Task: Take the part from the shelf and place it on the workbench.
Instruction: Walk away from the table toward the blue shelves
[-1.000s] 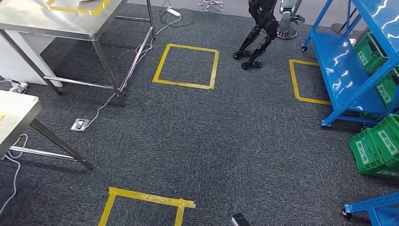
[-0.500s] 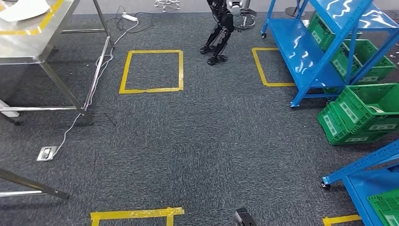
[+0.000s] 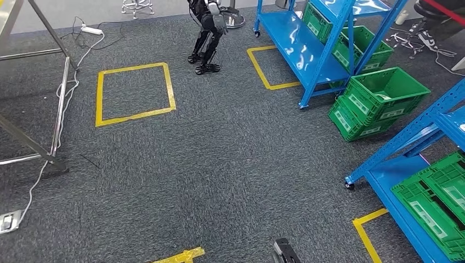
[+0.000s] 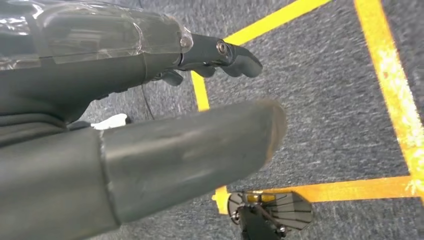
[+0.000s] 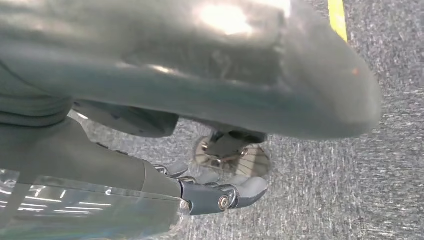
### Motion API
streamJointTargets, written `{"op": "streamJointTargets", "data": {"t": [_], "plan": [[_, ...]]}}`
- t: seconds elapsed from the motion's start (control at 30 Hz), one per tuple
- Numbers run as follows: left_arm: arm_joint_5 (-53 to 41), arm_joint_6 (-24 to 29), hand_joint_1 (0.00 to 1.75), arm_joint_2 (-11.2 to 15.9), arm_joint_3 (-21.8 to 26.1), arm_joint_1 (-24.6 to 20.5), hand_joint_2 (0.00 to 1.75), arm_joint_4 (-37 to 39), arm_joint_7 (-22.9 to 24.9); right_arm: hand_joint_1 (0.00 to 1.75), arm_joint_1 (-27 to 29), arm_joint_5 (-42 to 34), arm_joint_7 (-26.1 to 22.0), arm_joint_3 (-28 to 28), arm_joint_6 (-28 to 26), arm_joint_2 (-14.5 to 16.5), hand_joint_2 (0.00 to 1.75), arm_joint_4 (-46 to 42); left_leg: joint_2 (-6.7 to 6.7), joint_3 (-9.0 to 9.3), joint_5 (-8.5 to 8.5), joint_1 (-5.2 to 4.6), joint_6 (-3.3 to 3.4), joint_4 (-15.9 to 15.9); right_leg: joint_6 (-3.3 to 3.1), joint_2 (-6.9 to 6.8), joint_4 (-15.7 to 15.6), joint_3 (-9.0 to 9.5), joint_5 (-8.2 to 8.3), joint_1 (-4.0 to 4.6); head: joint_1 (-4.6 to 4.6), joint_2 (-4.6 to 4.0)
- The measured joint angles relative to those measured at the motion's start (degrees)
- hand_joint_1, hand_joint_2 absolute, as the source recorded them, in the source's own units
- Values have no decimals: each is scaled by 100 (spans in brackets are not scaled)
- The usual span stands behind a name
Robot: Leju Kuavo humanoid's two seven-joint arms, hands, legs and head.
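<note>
Left hand (image 4: pixel 150 125): hangs above grey carpet (image 3: pixel 230 159); thick thumb stretched forward, darker fingers (image 4: pixel 235 55) lightly curled with a gap to the thumb, nothing between them. Yellow floor tape (image 4: pixel 385 75) lies on the carpet below it.

Right hand (image 5: pixel 200 100): hangs above the carpet; fingers (image 5: pixel 240 192) loosely bent and apart from the thumb, nothing held.

Near blue shelf (image 3: pixel 408 150): head view, right edge; a green crate (image 3: pixel 438 203) sits on its lowest board.

Far blue shelf (image 3: pixel 307 49): upper right of the head view; green crates (image 3: pixel 359 44) stand on and behind its lower board, and a stack of green crates on the floor (image 3: pixel 378 101) stands just beside its front post.

Part: cannot tell which crate holds it; a pale item shows inside the top floor crate, too small to identify. All crates lie well apart from both hands.

Workbench (image 3: pixel 33 109): steel legs and crossbars show at the left edge, with a white cable (image 3: pixel 60 126) trailing beside them.

Floor markings: a yellow tape square (image 3: pixel 134 93) left of centre, another (image 3: pixel 268 68) beside the far shelf.

Second robot (image 3: pixel 207 33): dark legs stand on the carpet between these two squares, at the top.
</note>
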Motion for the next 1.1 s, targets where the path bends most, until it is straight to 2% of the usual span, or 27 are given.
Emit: {"op": "streamJointTargets", "data": {"t": [0.03, 0.07, 0.13, 0.17, 0.23, 0.27, 0.3, 0.33, 0.37, 0.4, 0.43, 0.47, 0.5, 0.53, 0.57, 0.6, 0.67, 0.7, 0.73, 0.8, 0.83, 0.87, 0.9, 0.93, 0.97, 1.03, 1.1], "plan": [[-1, -1, 0, 1, 0, -9, 0, 0, 20, 0, 4, -16, -9, 1, 9, -6, 0, 0, 37, 23, -18, -3, -23, -11, -48, -92, -292, 148, 71, 35, 14, 0], [-1, -1, 0, 1, -1, -16, 0, 0, 30, 0, 4, -31, -19, 1, 20, -9, 0, 1, 71, 36, -30, -6, -49, -23, -89, -166, -441, 224, 65, 72, 20, 0], [-1, -1, 0, -3, -1, -32, 0, 0, 27, 0, 20, -56, -43, 0, 34, -12, 0, 3, 137, 70, -44, -3, -108, -54, -159, -150, -526, 262, 20, 111, 21, 1], [-2, -1, 0, -6, -1, -41, 0, 1, 19, 0, 43, -66, -49, 0, 37, -10, 0, 5, 68, 94, -70, 8, -137, -52, -181, -115, -566, 291, 29, 106, 22, 1], [-5, 7, 0, -10, -2, -51, 0, 2, -20, 0, 61, -70, -56, -1, 36, -2, 0, 10, -283, 18, -240, 21, -168, 194, -238, -28, -660, 374, 49, 72, 11, -1], [-8, 16, 0, -9, -2, -46, 0, 3, -43, 0, 58, -72, -57, -2, 35, 9, 0, 11, -479, -135, -387, 27, -173, 499, -263, 22, -683, 406, 53, 57, -17, -1], [-9, 31, 0, -8, -3, -35, 0, 3, -67, 0, 48, -73, -57, -3, 34, 24, 0, 12, -572, -349, -542, 24, -172, 888, -288, 90, -688, 423, 44, 56, -57, -2], [-10, 44, 0, -5, -3, -21, 0, 4, -86, 0, 46, -76, -54, -4, 34, 41, 0, 13, -574, -576, -649, 20, -176, 1257, -301, 168, -685, 436, 31, 59, -93, -2], [-10, 56, 0, -1, -3, -8, 0, 4, -102, 0, 57, -79, -47, -5, 33, 59, 0, 14, -557, -757, -662, 17, -181, 1496, -307, 253, -681, 455, 15, 63, -125, -1], [-10, 62, 0, 2, -3, 1, 0, 4, -114, 0, 76, -81, -40, -4, 33, 70, 0, 15, -543, -843, -545, 15, -182, 1520, -304, 343, -675, 481, -5, 63, -147, 0], [-10, 64, 0, 4, -3, 4, 0, 4, -124, 0, 97, -83, -31, -4, 32, 76, 0, 16, -555, -823, -319, 16, -180, 1326, -290, 431, -663, 513, -30, 57, -166, 0], [-10, 64, 0, 5, -3, 5, 0, 4, -131, 0, 114, -84, -23, -4, 32, 77, 0, 19, -638, -722, -38, 23, -177, 968, -271, 512, -646, 542, -62, 47, -185, 0], [-10, 64, 0, 5, -4, 6, 0, 4, -134, 0, 121, -86, -19, -4, 32, 76, 0, 21, -824, -607, 167, 43, -173, 622, -243, 587, -622, 552, -98, 40, -208, -1], [-10, 65, 0, 5, -4, 9, 0, 4, -136, 0, 116, -87, -13, -5, 32, 74, 0, 25, -986, -500, 282, 61, -168, 335, -210, 665, -590, 544, -129, 30, -226, -1], [-11, 66, 0, 4, -5, 11, 0, 4, -137, 0, 108, -90, -9, -7, 32, 72, 0, 29, -1120, -437, 312, 71, -160, 170, -172, 740, -571, 521, -148, 15, -237, -2], [-13, 66, 0, 2, -5, 15, 0, 4, -136, 0, 103, -94, -7, -8, 32, 71, 0, 32, -1163, -410, 272, 72, -144, 124, -133, 821, -566, 494, -150, -2, -242, -1], [-14, 67, 0, -5, -5, 17, 0, 4, -136, 0, 112, -98, -1, -7, 32, 70, 0, 36, -1001, -362, 258, 66, -94, 64, -68, 964, -577, 465, -148, -28, -234, 0], [-14, 69, 0, -8, -5, 16, 0, 3, -136, 0, 119, -99, 2, -6, 32, 71, 0, 37, -896, -330, 252, 72, -61, 36, -40, 900, -525, 438, -184, -22, -216, 0], [-14, 70, 0, -10, -5, 17, 0, 2, -137, 0, 117, -99, 3, -5, 32, 72, 0, 38, -786, -293, 243, 75, -28, 5, -13, 761, -375, 365, -272, -14, -179, -1], [-14, 73, 0, -7, -5, 24, 0, 0, -138, 0, 93, -99, 4, -4, 32, 76, 0, 39, -544, -225, 203, 52, 25, -26, 42, 375, 260, 33, -570, -13, -96, -2], [-14, 73, 0, -5, -7, 29, 0, 0, -137, 0, 85, -99, 4, -5, 32, 77, 0, 39, -427, -201, 178, 36, 38, -28, 64, 275, 633, -178, -709, -27, -70, -2], [-14, 73, 0, -4, -10, 31, 0, 0, -137, 0, 92, -98, 4, -5, 32, 78, 0, 39, -320, -177, 148, 24, 42, -28, 78, 225, 904, -339, -770, -42, -58, -1], [-14, 73, 0, -4, -17, 30, 0, 0, -136, 0, 109, -97, 4, -4, 31, 77, 0, 40, -234, -150, 120, 15, 39, -28, 85, 202, 1010, -416, -738, -53, -51, -1], [-14, 73, 0, -5, -26, 24, 0, 0, -133, 0, 131, -95, 4, -4, 29, 75, 0, 40, -161, -114, 89, 11, 31, -28, 79, 184, 875, -369, -584, -59, -38, -1], [-14, 73, 0, -9, -35, 15, 0, 0, -132, 0, 150, -92, 3, -3, 27, 73, 0, 41, -99, -72, 58, 9, 21, -29, 60, 141, 553, -225, -349, -57, -22, -1], [-14, 72, 0, -30, -67, -1, 0, 1, -136, 0, 159, -89, -2, -3, 22, 66, 0, 42, -2, -9, 3, 3, -10, -35, -16, -87, -169, 123, -3, 1, 1, -1], [-14, 71, 0, -50, -99, -8, 0, 2, -148, 0, 142, -89, -10, -3, 19, 61, 0, 43, 76, 6, -26, -8, -63, -42, -95, -254, -482, 267, 16, 71, 19, 0]]}}
